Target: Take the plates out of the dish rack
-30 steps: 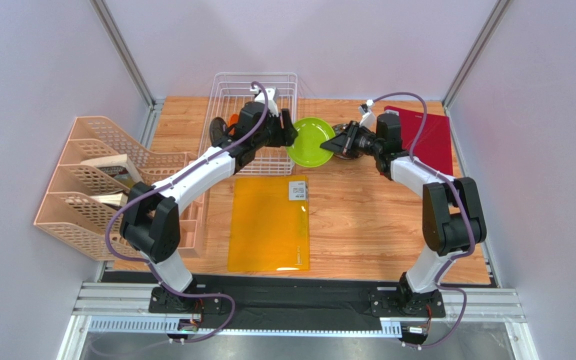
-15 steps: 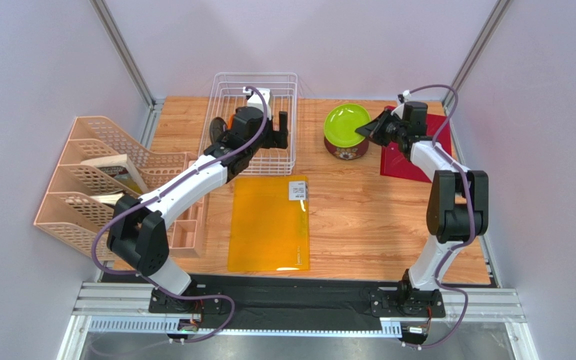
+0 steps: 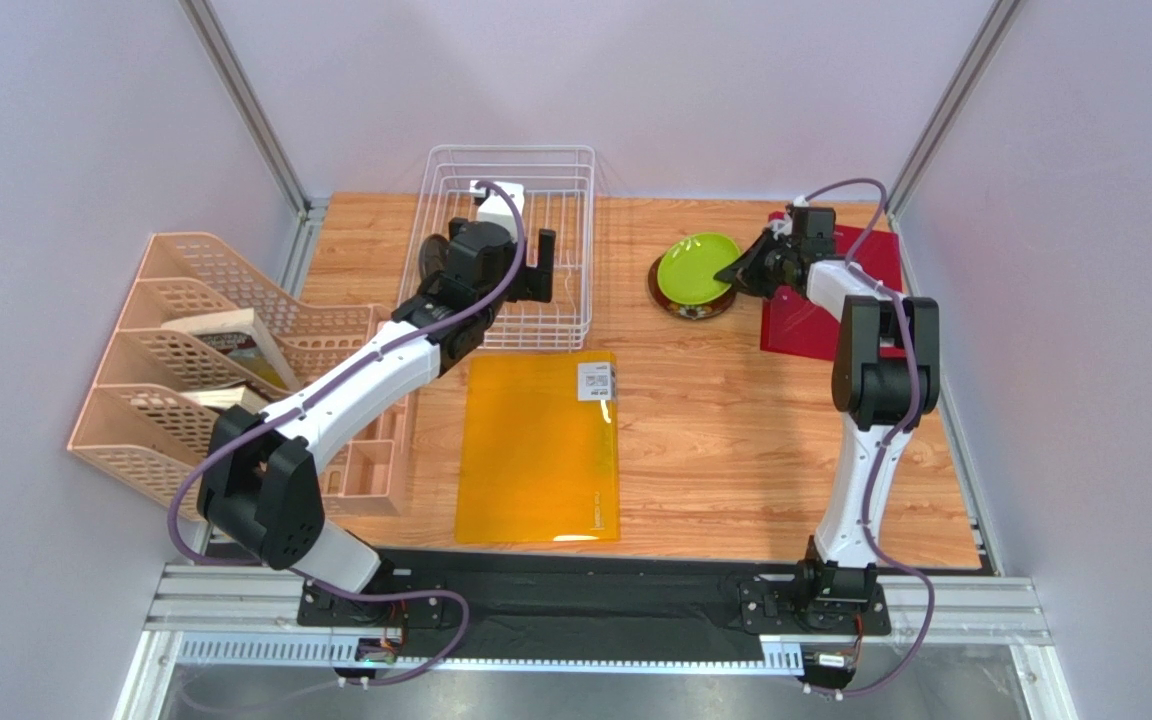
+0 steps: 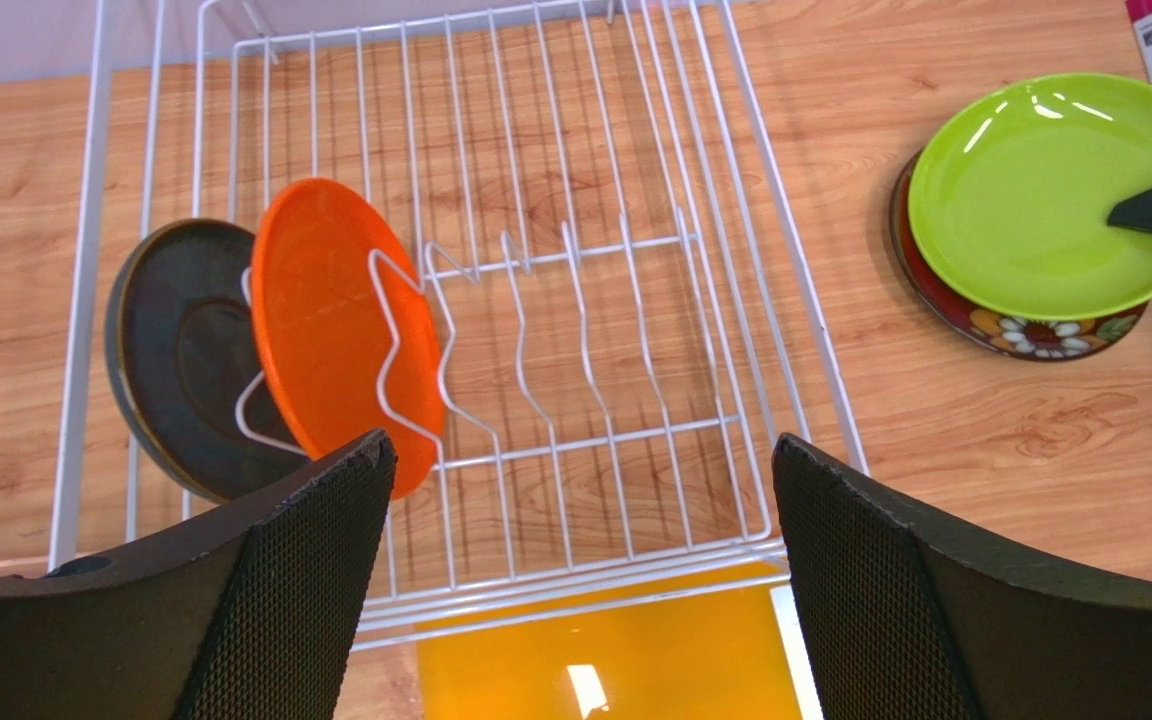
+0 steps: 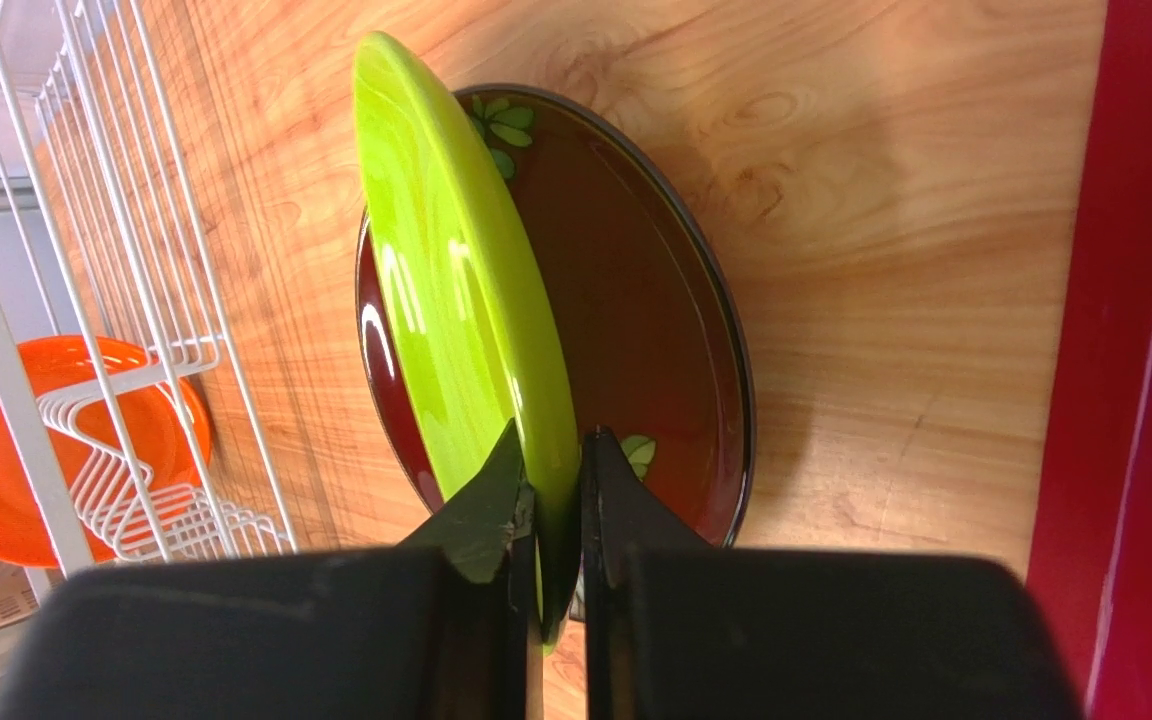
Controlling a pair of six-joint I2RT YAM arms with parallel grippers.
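Found left tool (image 4: 582,450) apart, right tool (image 5: 549,450) clamped on tilted lime green plate (image 5: 447,300) over dark red plate (image 5: 642,300); risks chipping if dropped.

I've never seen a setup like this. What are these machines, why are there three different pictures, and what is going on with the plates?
These are two robot arms bolted to a metal frame at the edge of a wooden table, each ending in a two-finger gripper. The wide picture looks down from above and behind them. The other two pictures come from small cameras on the wrists, so the black shapes at the bottom are each arm's own fingers.

The right gripper pinches the rim of a lime green plate, held tilted over a dark red flowered plate that lies on the table. The left gripper is open above the white wire dish rack, where an orange plate and a dark grey plate stand between the tines.

Also on the table are a yellow sheet, a beige plastic organizer and a red mat.
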